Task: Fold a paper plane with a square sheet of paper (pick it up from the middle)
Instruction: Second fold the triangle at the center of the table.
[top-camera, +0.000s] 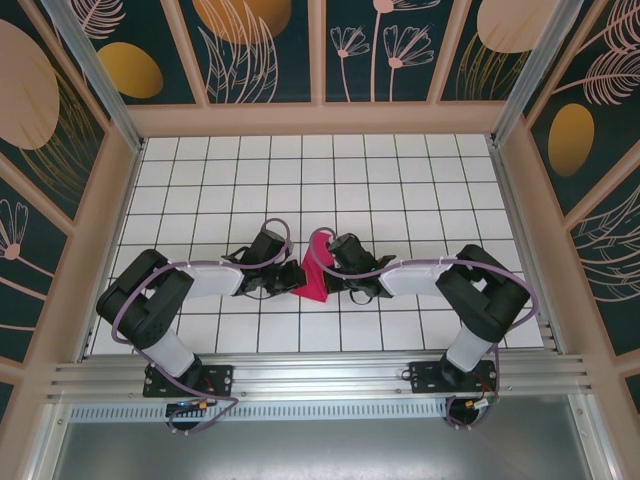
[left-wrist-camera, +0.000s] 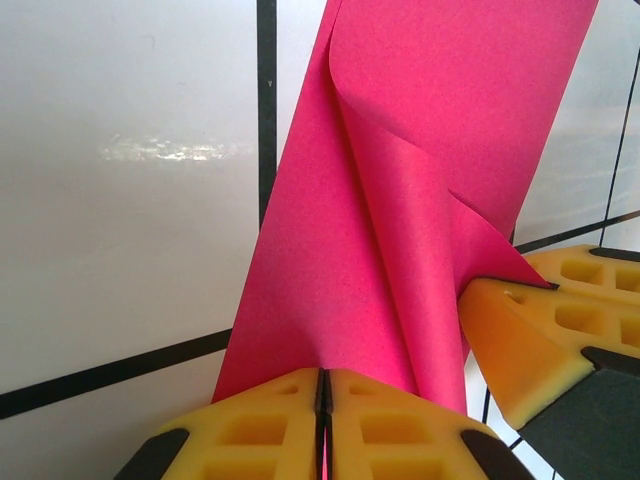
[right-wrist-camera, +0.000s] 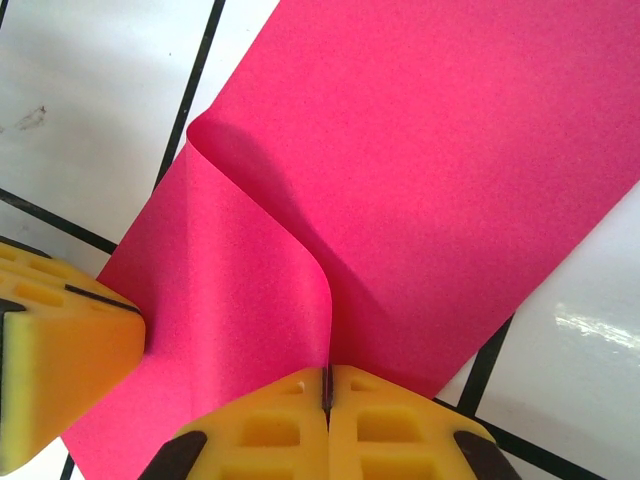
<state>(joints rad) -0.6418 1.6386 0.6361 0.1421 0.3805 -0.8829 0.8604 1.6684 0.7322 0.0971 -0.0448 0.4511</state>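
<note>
The square sheet of paper (top-camera: 312, 282) is magenta-pink and lying on the table between both grippers, near the table's middle front. It bends over in a loose curl with one soft fold (left-wrist-camera: 400, 150) (right-wrist-camera: 430, 150). My left gripper (top-camera: 292, 277) (left-wrist-camera: 322, 378) is shut on the sheet's lower edge, its yellow pads pressed together with pink showing in the slit. My right gripper (top-camera: 325, 268) (right-wrist-camera: 326, 378) is shut on the curled edge of the same sheet. The right gripper's fingers (left-wrist-camera: 530, 320) touch the paper close beside my left one. The paper plane is not finished yet.
The white grid table (top-camera: 400, 190) stretches behind and to both sides of the grippers. Wood-framed patterned walls (top-camera: 90, 200) close it in on three sides. An aluminium rail (top-camera: 320, 375) with the arm bases runs along the near edge.
</note>
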